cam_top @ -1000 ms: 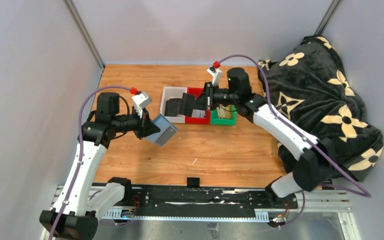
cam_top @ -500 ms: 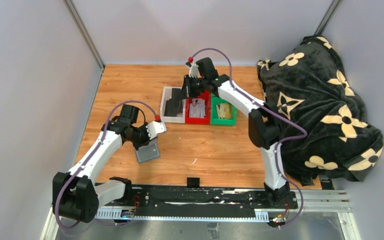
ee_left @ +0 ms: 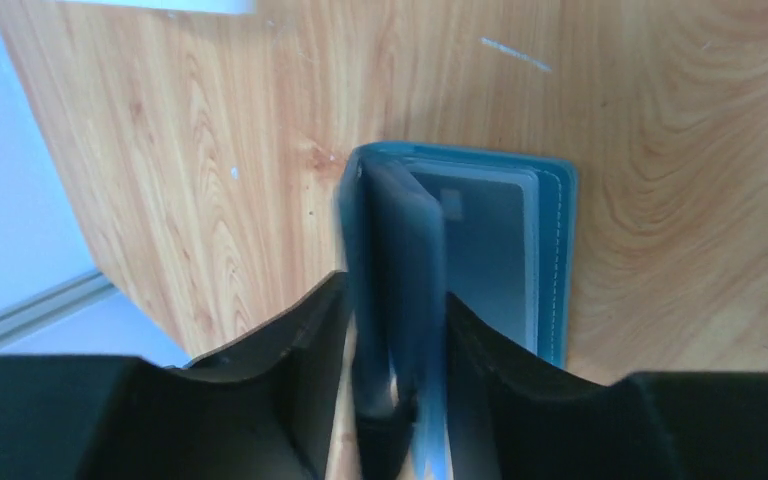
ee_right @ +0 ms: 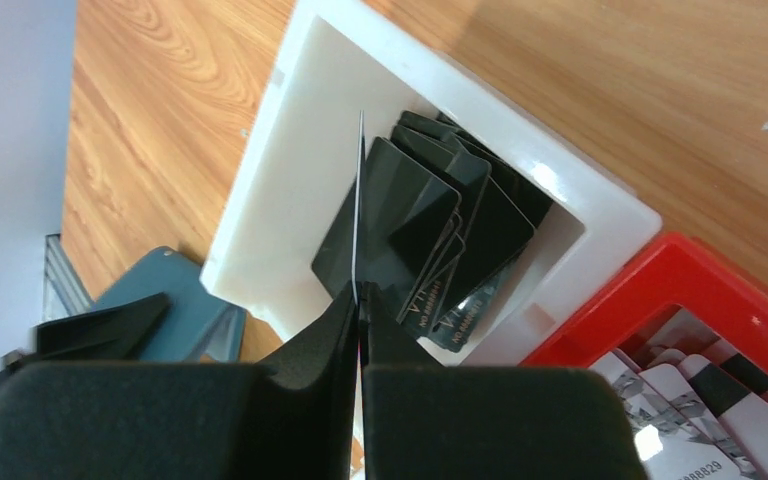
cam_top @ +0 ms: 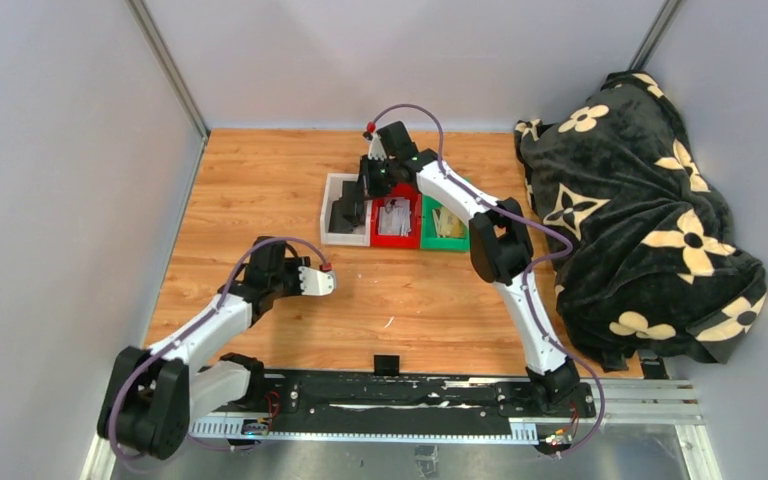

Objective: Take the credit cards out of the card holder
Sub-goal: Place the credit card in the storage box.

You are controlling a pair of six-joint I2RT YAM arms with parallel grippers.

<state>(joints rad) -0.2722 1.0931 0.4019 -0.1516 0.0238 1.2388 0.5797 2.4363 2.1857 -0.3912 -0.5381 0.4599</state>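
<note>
Bare table (cam_top: 440,300) open before 3 bins (cam_top: 396,242), blanket heap (cam_top: 640,200) blocking right side, left tool (ee_left: 395,295) low over card holder (ee_left: 500,230)

**Surface:** orange-brown wooden tabletop (cam_top: 260,170), enclosed by pale grey walls (cam_top: 60,150).

**Bins:** three small rectangular plastic bins, touching in a row at centre rear.
- White bin (cam_top: 328,210), left, holds dark credit cards (cam_top: 345,213).
- Red bin (cam_top: 396,242), middle, holds pale cards (cam_top: 394,218).
- Green bin (cam_top: 447,245), right, holds light-coloured pieces, too small to tell.

**Arms:**
- White-and-black right arm (cam_top: 520,290) stretches back, its right gripper (cam_top: 360,190) over the white bin.
- White-and-black left arm (cam_top: 210,322) lies low at near left, under a looped purple cable (cam_top: 260,243).

**Textile:** black blanket with cream flowers (cam_top: 650,200), heaped at right.

**Sundries:** small black square block (cam_top: 387,363) at the near edge, and a black mounting rail (cam_top: 400,395) beneath it.
</note>
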